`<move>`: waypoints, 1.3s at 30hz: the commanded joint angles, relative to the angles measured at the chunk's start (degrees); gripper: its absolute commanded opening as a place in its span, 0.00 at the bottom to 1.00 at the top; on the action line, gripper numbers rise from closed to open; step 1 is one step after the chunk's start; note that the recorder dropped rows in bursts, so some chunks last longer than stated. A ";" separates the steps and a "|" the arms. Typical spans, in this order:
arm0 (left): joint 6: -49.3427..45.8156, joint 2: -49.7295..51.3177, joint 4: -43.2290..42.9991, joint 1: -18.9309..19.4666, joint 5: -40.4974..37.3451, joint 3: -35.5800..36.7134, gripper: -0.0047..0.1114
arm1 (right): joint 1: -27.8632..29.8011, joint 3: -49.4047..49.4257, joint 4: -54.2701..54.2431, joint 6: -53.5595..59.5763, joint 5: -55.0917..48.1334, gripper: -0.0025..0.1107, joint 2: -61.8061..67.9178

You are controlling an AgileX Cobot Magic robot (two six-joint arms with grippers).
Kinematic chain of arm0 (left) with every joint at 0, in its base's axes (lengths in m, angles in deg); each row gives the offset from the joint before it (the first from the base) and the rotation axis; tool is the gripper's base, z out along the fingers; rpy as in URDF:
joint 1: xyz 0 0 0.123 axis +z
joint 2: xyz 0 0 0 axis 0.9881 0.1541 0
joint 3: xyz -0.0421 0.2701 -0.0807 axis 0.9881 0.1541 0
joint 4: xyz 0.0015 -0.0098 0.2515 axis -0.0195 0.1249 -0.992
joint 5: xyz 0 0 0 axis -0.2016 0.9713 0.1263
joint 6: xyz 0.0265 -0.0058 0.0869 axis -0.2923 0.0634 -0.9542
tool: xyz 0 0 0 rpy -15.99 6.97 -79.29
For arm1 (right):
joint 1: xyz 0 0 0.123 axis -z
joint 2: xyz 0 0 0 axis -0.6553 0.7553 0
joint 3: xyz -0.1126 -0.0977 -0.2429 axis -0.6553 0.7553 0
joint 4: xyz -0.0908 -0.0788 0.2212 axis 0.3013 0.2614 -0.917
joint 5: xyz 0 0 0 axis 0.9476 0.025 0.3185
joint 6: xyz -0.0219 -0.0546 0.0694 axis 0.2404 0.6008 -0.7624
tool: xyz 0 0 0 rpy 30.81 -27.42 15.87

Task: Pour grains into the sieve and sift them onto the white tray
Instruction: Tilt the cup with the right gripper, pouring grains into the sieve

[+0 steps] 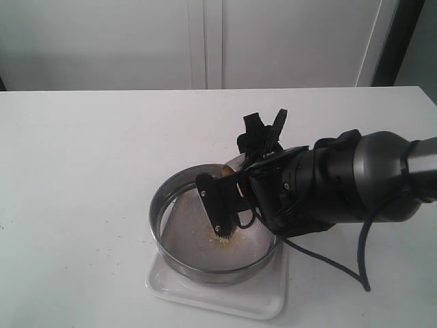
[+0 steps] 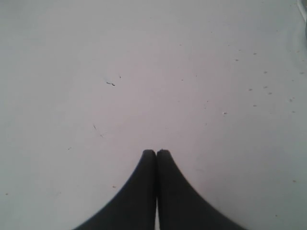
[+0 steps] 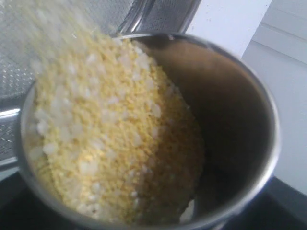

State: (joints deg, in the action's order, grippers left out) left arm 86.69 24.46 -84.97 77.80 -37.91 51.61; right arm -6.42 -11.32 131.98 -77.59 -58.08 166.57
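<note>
Cup (image 3: 230, 120), clamped in your right gripper (image 1: 234, 183), tips mouth-first over the sieve (image 1: 171, 198), grains (image 3: 110, 143) spilling in. Your left gripper (image 2: 156, 153) sits closed, empty, over the table (image 2: 144, 72).

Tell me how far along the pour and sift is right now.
Done: the sieve sits on the white tray. In hand: the right end effector tips the steel cup over it; grains are spilling out, a few lie in the sieve, most are in the cup. To do: finishing the pour, then sifting. The left end effector is shut over the table.
</note>
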 commanded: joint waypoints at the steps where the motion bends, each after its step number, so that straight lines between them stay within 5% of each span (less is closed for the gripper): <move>1: 0.29 -0.23 0.55 -0.09 0.26 0.26 0.04 | -0.16 -0.54 2.00 2.38 -0.23 0.02 -0.08; 39: 0.29 -0.23 0.55 -0.09 0.26 0.26 0.04 | -0.16 -0.54 12.18 19.10 1.71 0.02 -0.19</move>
State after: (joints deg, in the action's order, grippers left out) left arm 86.69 24.46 -84.97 77.80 -37.91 51.61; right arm -6.42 -11.32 140.71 -59.40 -56.21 166.57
